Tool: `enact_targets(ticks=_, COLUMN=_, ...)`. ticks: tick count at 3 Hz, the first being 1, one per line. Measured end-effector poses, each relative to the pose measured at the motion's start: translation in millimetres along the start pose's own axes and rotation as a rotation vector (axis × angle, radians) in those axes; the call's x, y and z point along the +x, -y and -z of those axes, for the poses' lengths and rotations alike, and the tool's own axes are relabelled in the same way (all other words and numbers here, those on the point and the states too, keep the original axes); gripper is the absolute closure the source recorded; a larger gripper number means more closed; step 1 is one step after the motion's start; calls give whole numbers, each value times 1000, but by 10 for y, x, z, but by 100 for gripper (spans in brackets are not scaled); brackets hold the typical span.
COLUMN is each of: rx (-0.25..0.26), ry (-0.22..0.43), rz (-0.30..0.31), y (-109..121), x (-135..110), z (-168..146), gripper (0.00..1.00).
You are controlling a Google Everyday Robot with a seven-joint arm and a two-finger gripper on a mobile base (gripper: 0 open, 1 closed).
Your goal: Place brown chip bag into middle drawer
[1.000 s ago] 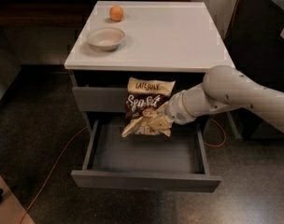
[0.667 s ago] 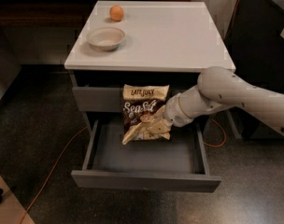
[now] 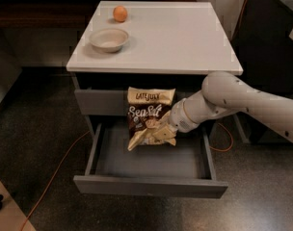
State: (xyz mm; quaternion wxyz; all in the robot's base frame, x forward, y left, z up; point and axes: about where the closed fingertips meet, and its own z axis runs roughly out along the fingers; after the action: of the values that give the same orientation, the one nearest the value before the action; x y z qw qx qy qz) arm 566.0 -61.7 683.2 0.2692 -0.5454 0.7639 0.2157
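The brown chip bag [image 3: 147,115] hangs upright, tan top up and its dark centre with white lettering facing me. My gripper [image 3: 162,132] comes in from the right on a white arm and is shut on the bag's lower end. The bag hangs over the rear part of the open middle drawer [image 3: 151,186], a wide shallow grey drawer pulled out toward me. Its inside shows nothing but bare grey floor. The bag covers part of the closed grey drawer front [image 3: 100,102] above it.
A white bowl [image 3: 109,39] and an orange [image 3: 120,13] sit at the back left of the white tabletop [image 3: 185,37]. An orange cable [image 3: 57,170] runs over the dark floor at left. A dark cabinet [image 3: 276,47] stands at right.
The gripper and bag have moved slightly left and down, closer to the open drawer. The drawer, bowl and orange have not moved.
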Motion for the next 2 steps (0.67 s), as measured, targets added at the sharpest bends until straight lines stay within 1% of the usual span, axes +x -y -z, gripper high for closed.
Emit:
enact_targets(ticks=1, rx=-13, ry=-26, rz=-10, y=184, x=348, z=-164, gripper=100)
enact_targets(ticks=2, rx=-43, ry=-48, rz=-19, y=309, x=596, z=-284, gripper=100)
